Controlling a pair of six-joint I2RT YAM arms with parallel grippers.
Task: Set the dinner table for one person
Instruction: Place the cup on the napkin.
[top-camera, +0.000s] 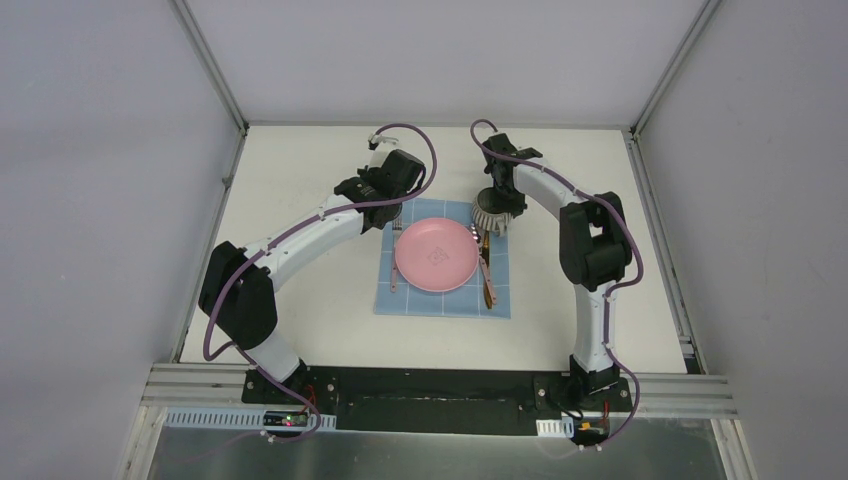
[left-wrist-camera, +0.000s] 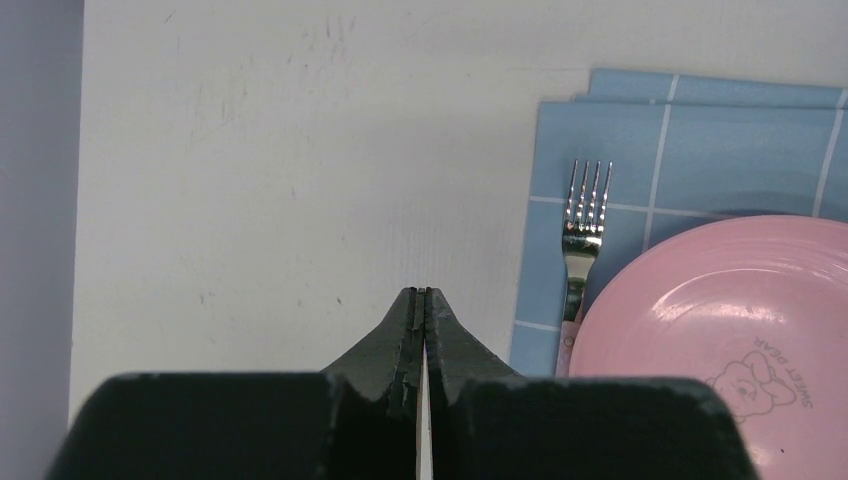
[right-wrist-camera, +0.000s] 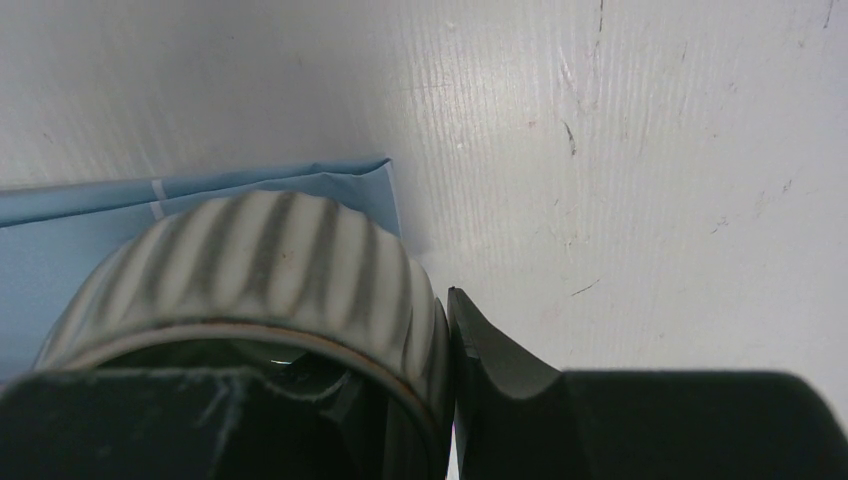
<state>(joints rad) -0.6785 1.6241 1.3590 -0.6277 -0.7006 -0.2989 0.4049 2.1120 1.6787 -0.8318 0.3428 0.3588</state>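
Done: plate (top-camera: 435, 255) and fork (left-wrist-camera: 583, 235) on mat (left-wrist-camera: 700, 130). Pending: my right gripper (right-wrist-camera: 440, 345) clamps ribbed cup (right-wrist-camera: 260, 260) at mat corner, unreleased. Left gripper (left-wrist-camera: 422, 300) clenched, empty.

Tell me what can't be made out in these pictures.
Top view: the cutlery right of the pink plate is too small to tell knife from spoon.
Left wrist view: the handle end of the fork is hidden behind the body of the left gripper.
Right wrist view: the inside and base of the ribbed cup are hidden by the body of the right gripper.
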